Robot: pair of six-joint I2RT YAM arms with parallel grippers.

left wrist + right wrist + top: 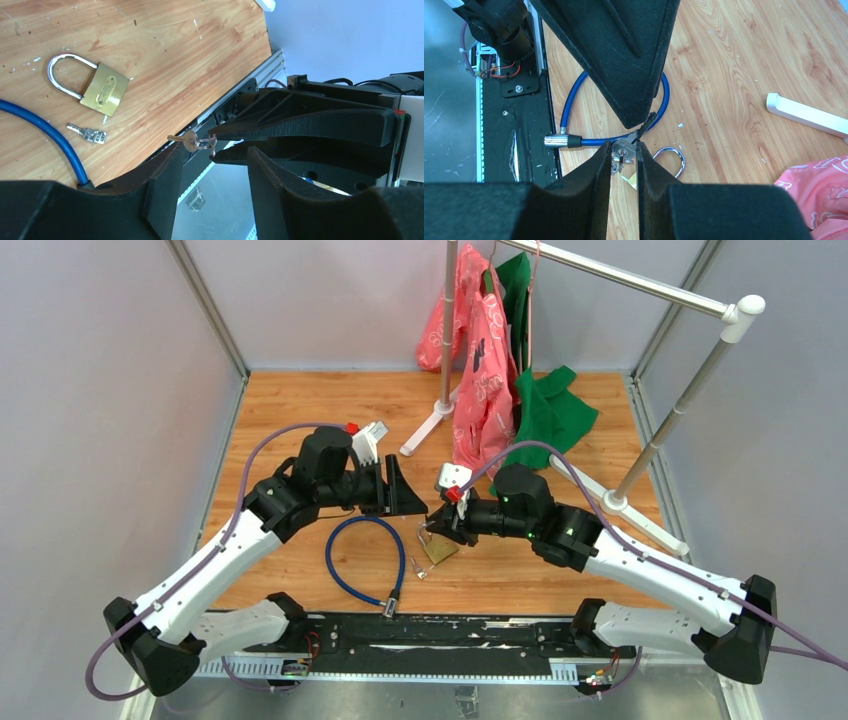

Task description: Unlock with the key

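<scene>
top: left gripper (pixel 420 508) and right gripper (pixel 440 528) meet tip to tip just beside the padlock (pixel 438 547) | left wrist: right jaws pinch the key (pixel 191 142); my left jaws stand apart either side of it, so i centre on its bow before squeezing | right wrist: key clamped between right fingers (pixel 596 167); i release only once left holds firm

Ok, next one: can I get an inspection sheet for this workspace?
Surface: wooden table, scuffed, white flecks.
Job's things: brass padlock lying flat, shackle looks closed; key held in the air; spare key lying beside the padlock.
Clutter: blue cable lock looped on the table.
Grippers: right gripper shut on the key; left gripper open, close by the key.
Cables: purple leads along both arms.
Surroundings: grey walls; rack with pink bag and green cloth.
</scene>
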